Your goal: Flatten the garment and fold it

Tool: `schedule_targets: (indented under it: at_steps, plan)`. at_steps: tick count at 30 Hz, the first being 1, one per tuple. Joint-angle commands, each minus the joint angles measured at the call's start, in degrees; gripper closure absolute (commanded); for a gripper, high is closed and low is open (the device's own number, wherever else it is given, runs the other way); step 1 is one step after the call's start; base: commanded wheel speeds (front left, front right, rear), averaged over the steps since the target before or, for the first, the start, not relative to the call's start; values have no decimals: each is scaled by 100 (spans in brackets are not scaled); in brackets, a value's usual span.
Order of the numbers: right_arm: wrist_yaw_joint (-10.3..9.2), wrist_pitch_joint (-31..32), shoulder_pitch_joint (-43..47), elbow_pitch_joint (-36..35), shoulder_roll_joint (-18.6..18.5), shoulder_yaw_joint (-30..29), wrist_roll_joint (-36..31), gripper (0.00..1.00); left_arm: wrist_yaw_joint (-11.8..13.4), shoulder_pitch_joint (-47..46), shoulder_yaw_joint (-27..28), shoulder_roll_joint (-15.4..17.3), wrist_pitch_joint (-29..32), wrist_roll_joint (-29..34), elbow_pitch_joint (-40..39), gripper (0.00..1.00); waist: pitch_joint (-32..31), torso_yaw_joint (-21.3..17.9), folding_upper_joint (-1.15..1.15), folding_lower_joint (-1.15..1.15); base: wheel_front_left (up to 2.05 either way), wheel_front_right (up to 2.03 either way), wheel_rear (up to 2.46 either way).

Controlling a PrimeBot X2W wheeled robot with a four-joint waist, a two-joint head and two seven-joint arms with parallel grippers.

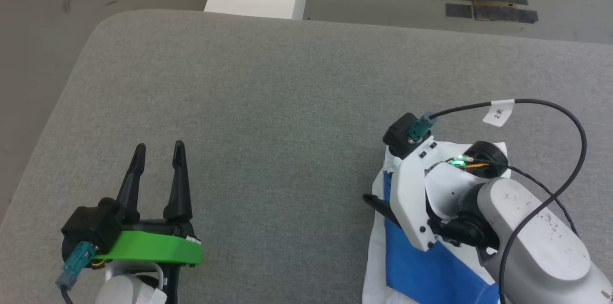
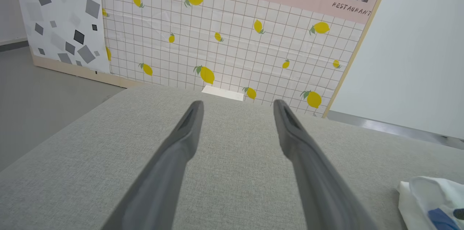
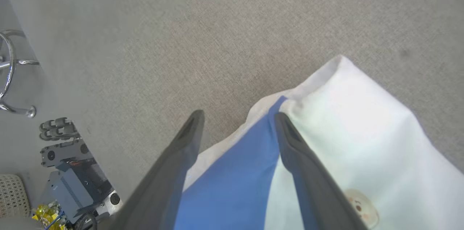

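— Where's the garment (image 1: 421, 265)?
— Near right on the grey pad (image 1: 287, 103), under my right gripper (image 3: 238, 115): fingers spread, pinching nothing.
— Room to move?
— Open pad runs to its rounded far-left corner. My left gripper (image 1: 159, 146) hovers spread, well apart from the garment.

Before me is a grey cloth pad (image 1: 268, 103) with a rounded far-left corner. On its near right part my shirt (image 1: 421, 270) lies folded, white with blue showing on top.
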Motion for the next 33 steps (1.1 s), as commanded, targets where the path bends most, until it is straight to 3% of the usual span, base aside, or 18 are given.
schedule_targets:
  at_steps: [1, 7, 11, 16, 20, 26, 33]
  plan:
    - [-9, -68, -81, -134, -21, 40, 74, 0, -39, 10, -16, -17, -22, -69, 10, 0, -93, -80, 34, 0, 0, 0, 0]
    - [-9, -553, 67, -572, 42, -467, -79, 0, -39, 57, -35, 35, -22, -59, 13, 0, -264, -275, 34, 0, 0, 0, 0]
    - [-9, -1163, 413, -839, 118, -1270, -806, 0, -39, 90, -27, 52, -22, -10, -15, 0, -349, -408, 34, 0, 0, 0, 0]
    - [-9, -1772, 1188, -1115, 634, -2443, -1696, 0, -39, 112, -42, 35, -22, 7, -19, 0, -380, -548, 34, 0, 0, 0, 0]
    - [-9, -1861, 1835, -1182, 1018, -3033, -2157, 0, -39, 108, -76, 21, -22, -1, -7, 0, -355, -604, 34, 0, 0, 0, 0]
    - [-9, -1711, 2512, -1016, 1314, -3307, -2511, 0, -39, 81, -127, 1, -22, -25, 23, 0, -272, -634, 34, 0, 0, 0, 0]
    - [-9, -1651, 2490, -549, 1402, -3370, -2637, 0, -39, -11, -187, 8, -22, -46, 36, 0, -113, -558, 34, 0, 0, 0, 0]
